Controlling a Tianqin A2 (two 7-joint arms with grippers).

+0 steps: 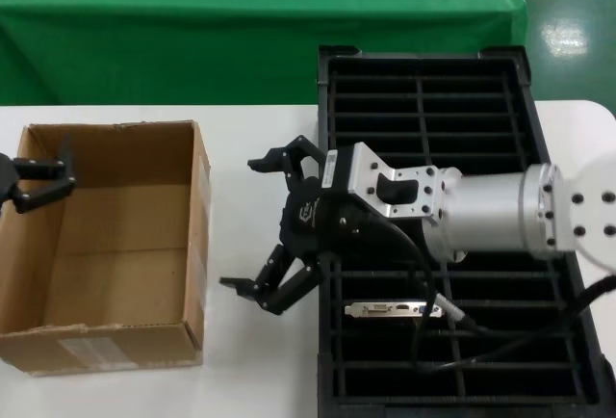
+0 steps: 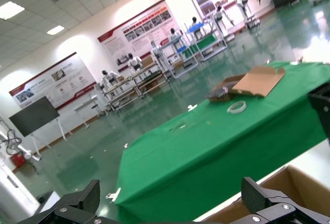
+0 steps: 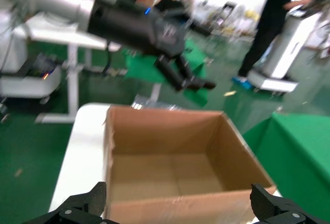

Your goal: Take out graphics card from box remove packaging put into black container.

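My right tool (image 1: 260, 225) spread wide beside box (image 1: 106, 254); card (image 1: 393, 310) apparently slotted in crate (image 1: 423, 81); left tool (image 1: 38, 182) released.

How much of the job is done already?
Nearly all. The graphics card already lies in the black container, and the box looks empty. The right end effector is open between them; the left end effector waits at the box's far side.
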